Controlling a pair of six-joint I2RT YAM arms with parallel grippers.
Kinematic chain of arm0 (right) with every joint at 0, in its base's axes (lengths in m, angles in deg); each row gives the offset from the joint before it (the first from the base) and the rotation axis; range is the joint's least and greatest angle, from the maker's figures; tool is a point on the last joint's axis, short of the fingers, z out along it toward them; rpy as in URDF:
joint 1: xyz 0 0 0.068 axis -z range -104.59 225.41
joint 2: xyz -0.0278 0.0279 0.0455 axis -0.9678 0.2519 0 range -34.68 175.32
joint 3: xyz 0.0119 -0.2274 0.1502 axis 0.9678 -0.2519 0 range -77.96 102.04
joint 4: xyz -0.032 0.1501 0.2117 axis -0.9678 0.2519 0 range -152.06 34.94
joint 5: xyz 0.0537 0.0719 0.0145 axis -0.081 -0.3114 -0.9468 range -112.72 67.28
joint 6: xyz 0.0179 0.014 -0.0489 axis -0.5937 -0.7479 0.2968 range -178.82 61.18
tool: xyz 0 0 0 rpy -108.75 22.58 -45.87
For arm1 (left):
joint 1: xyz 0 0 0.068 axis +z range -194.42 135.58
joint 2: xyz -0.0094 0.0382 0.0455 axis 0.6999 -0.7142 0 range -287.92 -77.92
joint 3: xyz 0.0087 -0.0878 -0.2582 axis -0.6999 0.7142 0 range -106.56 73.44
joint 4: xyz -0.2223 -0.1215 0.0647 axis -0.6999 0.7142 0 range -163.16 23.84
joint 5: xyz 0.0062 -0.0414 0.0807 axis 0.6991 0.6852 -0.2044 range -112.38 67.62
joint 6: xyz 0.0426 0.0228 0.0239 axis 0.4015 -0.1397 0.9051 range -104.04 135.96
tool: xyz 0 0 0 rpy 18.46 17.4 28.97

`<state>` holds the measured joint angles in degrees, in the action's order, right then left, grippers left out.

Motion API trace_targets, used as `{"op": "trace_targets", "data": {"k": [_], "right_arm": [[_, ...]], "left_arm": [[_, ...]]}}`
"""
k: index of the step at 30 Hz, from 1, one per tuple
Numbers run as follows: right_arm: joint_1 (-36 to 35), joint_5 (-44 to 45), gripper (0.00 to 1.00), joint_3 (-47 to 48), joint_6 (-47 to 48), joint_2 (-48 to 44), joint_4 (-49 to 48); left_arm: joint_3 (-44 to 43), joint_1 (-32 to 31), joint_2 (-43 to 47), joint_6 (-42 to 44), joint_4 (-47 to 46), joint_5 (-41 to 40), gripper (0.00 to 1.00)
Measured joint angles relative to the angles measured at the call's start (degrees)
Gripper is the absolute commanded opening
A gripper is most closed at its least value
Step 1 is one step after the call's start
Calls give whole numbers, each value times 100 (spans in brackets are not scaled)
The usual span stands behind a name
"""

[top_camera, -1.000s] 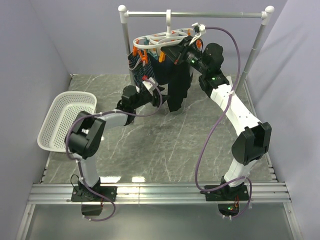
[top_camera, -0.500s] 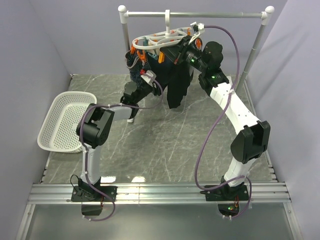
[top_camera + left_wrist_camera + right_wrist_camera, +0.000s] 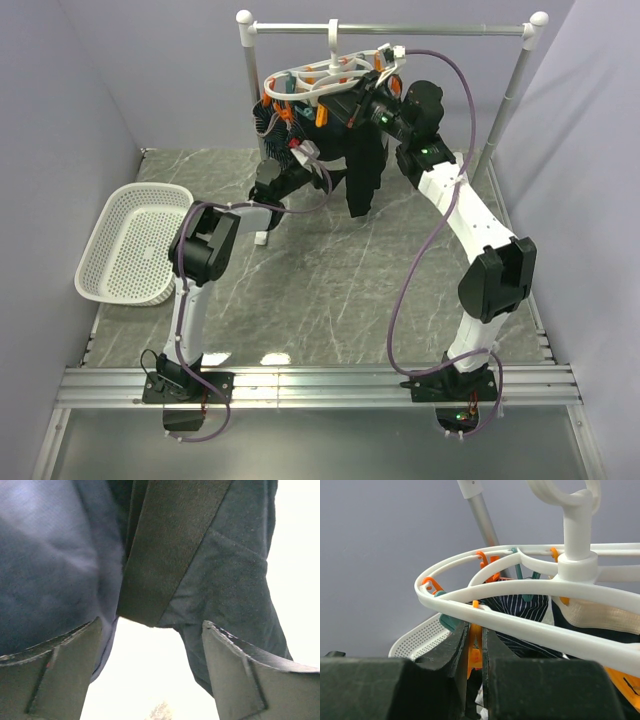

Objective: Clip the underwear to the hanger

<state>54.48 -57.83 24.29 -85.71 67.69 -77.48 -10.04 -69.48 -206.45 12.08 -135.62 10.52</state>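
While the right gripper point(image 3: 475, 630) squeezes a peg point(image 3: 474, 652) on the hanger point(image 3: 520, 587), the underwear point(image 3: 225, 580) hangs just ahead of the left gripper point(image 3: 152, 630), jaws apart.

The peg point(image 3: 474, 652) lay mostly hidden inside the right gripper point(image 3: 475, 634). The hanger point(image 3: 530, 587) ran off the right edge, its hook point(image 3: 565, 494) cropped above. The underwear point(image 3: 225, 580) overran the left wrist view's top edge.
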Motion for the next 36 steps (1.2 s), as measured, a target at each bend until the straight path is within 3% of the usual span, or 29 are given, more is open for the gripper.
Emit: {"op": "trace_targets", "data": {"k": [14,20,23,26,27,29,32,36], "right_arm": [[125,-385,0,42,-229,98,-166],[212,-601,0,48,-356,101,-251],[227,-658,0,50,-385,101,-275],[249,-686,0,52,-417,111,-304],[256,-697,0,57,-422,116,-308],[262,-702,0,59,-439,122,-328],[267,-699,0,59,-442,127,-348],[273,-693,0,59,-409,127,-343]], "left_arm": [[-59,-258,2,-105,-584,997,95],[315,-133,37,24,-542,1606,86],[452,-20,122,24,-402,1784,76],[675,57,317,17,-417,1893,58],[713,55,374,11,-439,1902,47],[726,28,455,-22,-507,1906,37],[721,-9,542,-57,-542,1836,10],[715,-33,693,-37,-323,1725,2]]}}
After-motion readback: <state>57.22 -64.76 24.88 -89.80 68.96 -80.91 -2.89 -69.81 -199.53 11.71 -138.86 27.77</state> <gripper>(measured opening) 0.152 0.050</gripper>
